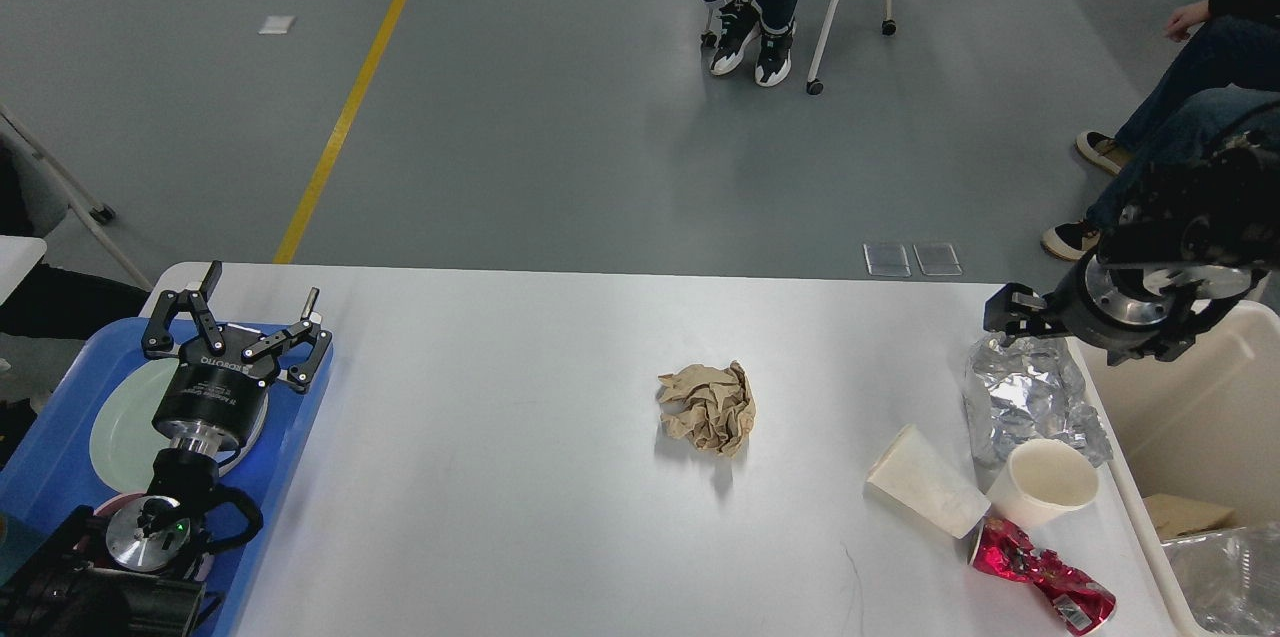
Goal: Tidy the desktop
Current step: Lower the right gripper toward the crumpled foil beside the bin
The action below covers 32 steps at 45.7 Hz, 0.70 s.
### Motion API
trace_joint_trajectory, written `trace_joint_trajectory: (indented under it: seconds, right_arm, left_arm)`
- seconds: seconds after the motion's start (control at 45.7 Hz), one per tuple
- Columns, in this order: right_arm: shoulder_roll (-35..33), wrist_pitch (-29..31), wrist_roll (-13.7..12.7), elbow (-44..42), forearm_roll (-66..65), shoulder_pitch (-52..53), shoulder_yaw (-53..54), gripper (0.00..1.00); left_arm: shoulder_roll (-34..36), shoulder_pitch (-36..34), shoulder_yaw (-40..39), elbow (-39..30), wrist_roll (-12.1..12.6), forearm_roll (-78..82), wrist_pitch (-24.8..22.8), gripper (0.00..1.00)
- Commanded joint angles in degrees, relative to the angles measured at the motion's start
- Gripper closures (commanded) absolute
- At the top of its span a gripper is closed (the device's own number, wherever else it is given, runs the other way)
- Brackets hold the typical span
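The white desk [500, 477] fills the lower half of the view, its far edge running across the middle.

The left gripper [245, 315] hangs over the blue tray [60, 457] at the 9 o'clock side of the desk. Its two fingers [205, 289] stand wide apart and point away from the robot. Nothing is between them and they touch nothing. Under the gripper a pale green plate [120, 427] lies in the tray.

The right gripper [1005, 312] is at the 3 o'clock side, at the far end of the dark arm that comes in from the right. It sits just above the top edge of a crumpled silver foil wrapper [1025, 397]. Its fingers are apart, but it is seen small and dark, so I cannot tell whether they touch the foil.

A ball of crumpled brown paper [708, 407] lies alone in the centre of the desk. Toward 4 o'clock, a white paper cup [925, 492] lies on its side, touching a second paper cup [1045, 485] that stands upright against the foil. A crushed red can [1040, 577] lies just below the cups. The beige bin [1190, 417] stands at the right edge of the desk, with cardboard and clear plastic inside.
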Motion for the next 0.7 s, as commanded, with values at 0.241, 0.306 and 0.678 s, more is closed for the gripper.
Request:
trace_joint_trajectory:
  seconds: [0.241,0.306,0.678]
  right_arm:
    - [6.69,-4.48,-0.01,-20.62,0.36,-18.44,1.52,0.0]
    - [7.92,-4.39,-0.1,-24.4,0.36,-21.6,2.32,0.0]
    - [12.23,-5.53,-0.01,-38.03,0.18,-34.53,2.41,0.02]
  left_arm:
    - [0.0,-0.01,0.0,0.0,0.0,0.0,-0.01,0.04]
    - [0.0,-0.01,0.0,-0.08,0.0,0.0,-0.01,0.04]
    - [0.0,-0.01,0.0,0.0,0.0,0.0,-0.01,0.04]
